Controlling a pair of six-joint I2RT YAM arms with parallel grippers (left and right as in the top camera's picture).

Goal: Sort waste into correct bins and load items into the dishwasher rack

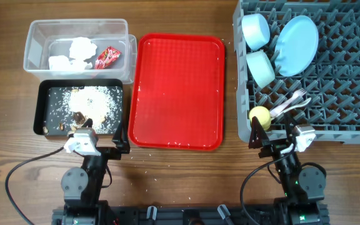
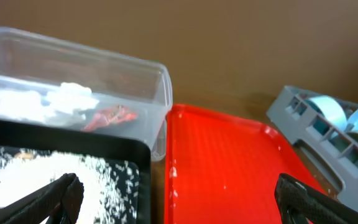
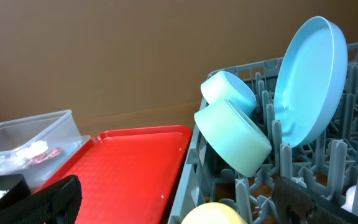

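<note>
Left gripper and right gripper gape wide, empty; the right, just at 6 o'clock of the cup, could knock it off the rack edge.

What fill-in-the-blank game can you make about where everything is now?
The snack wrapper in the clear tub is coloured ____.
The white crumbs lie in the shallow tray coloured ____.
The blue plate stands in the grey rack beside ____ blue bowls.
The small cup in that rack is coloured ____.
Missing words: red, black, two, yellow.
</note>
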